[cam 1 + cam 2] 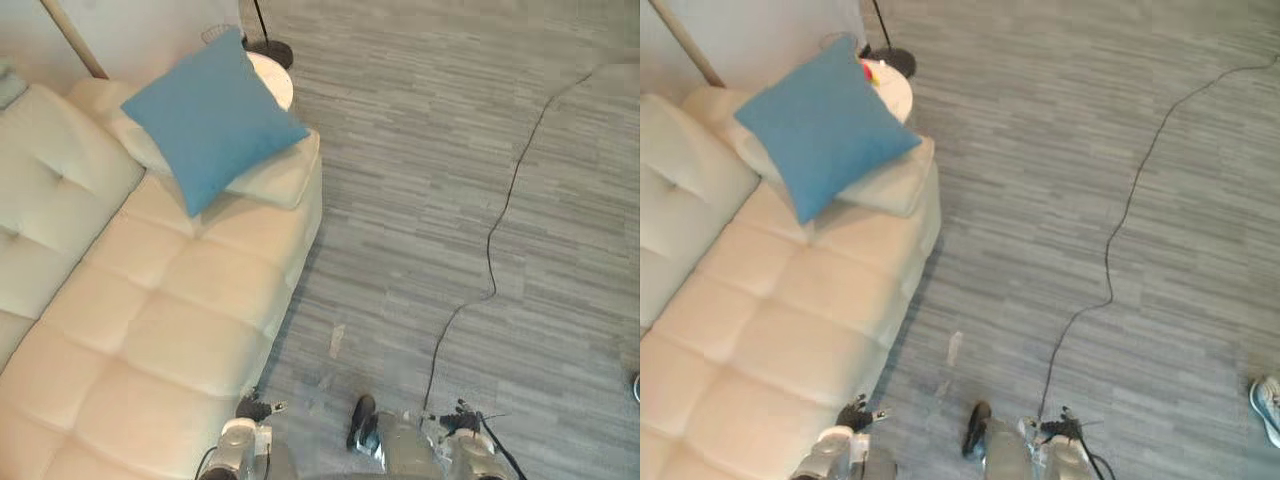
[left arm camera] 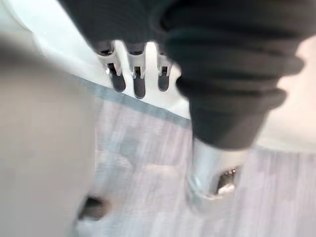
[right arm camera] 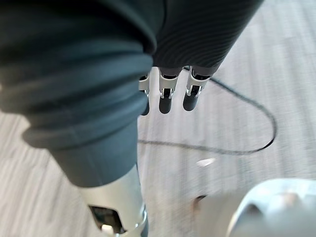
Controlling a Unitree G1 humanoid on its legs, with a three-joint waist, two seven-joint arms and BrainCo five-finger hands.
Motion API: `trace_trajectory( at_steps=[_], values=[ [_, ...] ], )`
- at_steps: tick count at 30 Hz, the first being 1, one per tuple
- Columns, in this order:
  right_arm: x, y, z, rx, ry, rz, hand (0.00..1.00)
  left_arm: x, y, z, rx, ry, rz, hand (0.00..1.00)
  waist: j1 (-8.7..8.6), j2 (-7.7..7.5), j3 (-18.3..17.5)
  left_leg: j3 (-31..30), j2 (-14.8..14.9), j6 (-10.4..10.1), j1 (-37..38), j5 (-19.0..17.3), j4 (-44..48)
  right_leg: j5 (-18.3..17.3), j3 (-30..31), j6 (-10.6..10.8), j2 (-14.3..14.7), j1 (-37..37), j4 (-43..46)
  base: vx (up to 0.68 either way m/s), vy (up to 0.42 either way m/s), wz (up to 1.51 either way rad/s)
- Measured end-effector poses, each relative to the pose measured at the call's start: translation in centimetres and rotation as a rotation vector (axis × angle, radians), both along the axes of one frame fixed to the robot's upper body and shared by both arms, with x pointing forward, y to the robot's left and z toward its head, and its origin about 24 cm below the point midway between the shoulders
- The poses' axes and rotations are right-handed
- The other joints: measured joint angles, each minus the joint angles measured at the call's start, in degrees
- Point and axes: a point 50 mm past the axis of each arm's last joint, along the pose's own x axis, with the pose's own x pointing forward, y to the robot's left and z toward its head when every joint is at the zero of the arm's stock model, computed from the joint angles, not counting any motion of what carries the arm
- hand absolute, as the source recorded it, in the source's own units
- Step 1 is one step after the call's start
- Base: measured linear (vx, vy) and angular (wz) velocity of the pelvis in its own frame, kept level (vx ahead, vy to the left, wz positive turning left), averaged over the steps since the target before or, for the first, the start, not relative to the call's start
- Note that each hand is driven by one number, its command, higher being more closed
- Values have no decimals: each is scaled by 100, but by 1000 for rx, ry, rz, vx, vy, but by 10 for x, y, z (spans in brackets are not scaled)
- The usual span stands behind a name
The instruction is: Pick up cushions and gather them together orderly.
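Note:
A blue cushion point(image 1: 210, 115) lies tilted on top of the cream armrest point(image 1: 272, 180) at the far end of the cream sofa point(image 1: 150, 320). My left hand point(image 1: 255, 407) hangs low beside the sofa's near front corner, far from the cushion. In the left wrist view its fingers point(image 2: 133, 74) slant downward with nothing in them. Over the grey floor hangs my right hand point(image 1: 462, 415), its fingers point(image 3: 168, 94) relaxed and holding nothing.
A small round white table point(image 1: 276, 80) and a dark lamp base point(image 1: 270, 50) stand just behind the sofa's far end. A pale scrap point(image 1: 337, 340) lies on the floor by the sofa. A person's shoe point(image 1: 1268, 405) shows at the right edge.

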Motion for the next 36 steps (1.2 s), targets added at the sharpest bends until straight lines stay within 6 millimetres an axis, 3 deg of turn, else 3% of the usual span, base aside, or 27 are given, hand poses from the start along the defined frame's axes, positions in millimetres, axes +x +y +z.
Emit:
trace_trajectory(
  at_steps=[2,4,5,6,7,9,10,11,13,14,16,19,21,22,23,24,25,27,29,30,31,33,36],
  values=[
    [4,0,1,8,-15,-16,0,4,-1,2,-4,-24,-7,0,46,-14,32,335,-153,88,-579,-137,-673,-50,-29,85,-2,428,-321,408,-24,11],
    [8,-4,4,0,-30,-23,0,6,-1,4,-3,-31,-9,0,48,0,37,598,-415,128,-781,-70,-2017,-114,-45,232,-63,746,-568,429,78,9],
    [6,-5,4,2,-32,-36,0,3,-2,2,-7,-24,-9,0,51,24,21,731,-683,34,-714,343,-3649,-202,-83,429,-95,1024,-782,342,87,10],
    [4,-6,3,2,-27,-40,0,1,-3,1,-8,-18,-9,0,59,51,-2,740,-728,7,-638,539,-4086,-228,-84,486,-62,1090,-843,456,137,-1],
    [1,-5,1,5,-16,-41,0,-3,-1,0,-6,-8,-7,0,113,36,-14,699,-774,193,-584,1223,-4323,-305,-17,573,-44,1211,-950,393,122,-7],
    [-3,5,-2,33,-6,-41,0,0,6,2,9,-16,0,0,165,-289,-156,719,-1119,534,-749,754,-3827,-545,239,751,-382,1150,-535,592,132,-1],
    [-3,5,-2,32,-6,-40,0,1,6,2,9,-18,-1,0,163,-296,-152,741,-1128,600,-747,652,-3720,-555,339,768,-449,1056,-248,580,153,3],
    [-4,6,-3,36,-2,-40,0,-1,7,1,11,-7,0,0,163,-320,-152,816,-1150,630,-574,408,-3518,-538,638,866,-654,747,854,575,194,4],
    [-4,9,-3,43,-2,-38,0,-4,10,0,23,9,-6,0,99,-393,-136,806,-1281,706,-166,75,-3441,-228,933,1349,-1029,102,2796,566,144,14],
    [-4,10,-3,48,-3,-35,0,-6,11,-1,27,19,-4,0,52,-393,-132,773,-1306,759,169,-68,-3444,-271,934,1271,-1178,-236,3779,627,44,24],
    [-3,11,-3,52,-6,-31,0,-11,12,-3,29,34,-1,0,39,-357,-110,669,-1277,771,711,-92,-3658,-412,684,1019,-1246,-504,4100,539,1,17],
    [2,10,-1,50,-22,-28,0,-13,13,-4,23,39,16,0,40,-219,-99,647,-1055,757,1335,-96,-4113,-568,267,812,-1192,-922,3072,434,-110,8],
    [4,7,0,42,-27,-26,0,-10,10,-3,12,30,23,0,0,-65,-88,396,-755,656,1575,-152,-4255,-422,537,900,-875,-1308,1747,444,-247,31],
    [3,6,0,39,-23,-27,0,-9,10,-2,18,25,25,0,-22,-48,-87,305,-650,455,1658,-168,-4280,30,893,982,-689,-1370,788,319,-216,41],
    [2,5,0,39,-22,-29,0,-9,11,-2,22,25,26,0,-34,-81,-102,262,-648,362,1682,-188,-4275,259,1014,973,-660,-1365,454,529,-399,60],
    [-9,4,-4,36,6,-33,0,-12,18,-2,41,33,31,0,-44,-258,-174,33,-688,30,1832,-384,-4224,1554,1370,818,-644,-1313,-336,435,-345,50],
    [-4,-6,0,7,-6,-27,0,-14,7,-6,11,48,37,0,-23,84,-185,-176,-357,-159,1827,-448,-4075,1302,1154,600,-454,-1297,93,511,-405,54],
    [-4,-16,2,-20,-5,-24,0,-15,-3,-7,-17,48,39,0,-42,141,-229,-461,-254,-417,1577,-167,-3442,802,908,533,-412,-1122,275,383,-321,61],
    [-6,-19,2,-27,-1,-25,0,-15,-9,-7,-44,47,59,0,-84,146,-208,-577,-168,-295,885,496,-1999,522,570,416,-393,-764,273,337,-318,77],
    [-7,-13,0,-17,8,-8,0,-12,-5,-5,-44,22,73,0,-7,74,-154,-393,60,-119,390,904,-1039,419,416,294,-308,-367,61,284,-248,38],
    [-7,-10,0,-10,10,2,0,-11,-3,-4,-37,14,74,0,53,82,-144,-131,163,-24,262,580,-712,388,390,243,-253,-129,-67,326,-247,38],
    [0,-9,2,-10,-16,6,0,-10,-6,-4,-49,9,72,0,15,51,-146,512,90,65,135,51,-787,380,180,230,-252,255,-432,258,-139,45],
    [0,-9,2,-4,-19,-7,0,-7,-6,-2,-53,-3,60,0,25,-9,-107,1406,-110,38,140,-387,-1779,397,-150,257,-288,524,-798,185,-40,60]
  ],
)
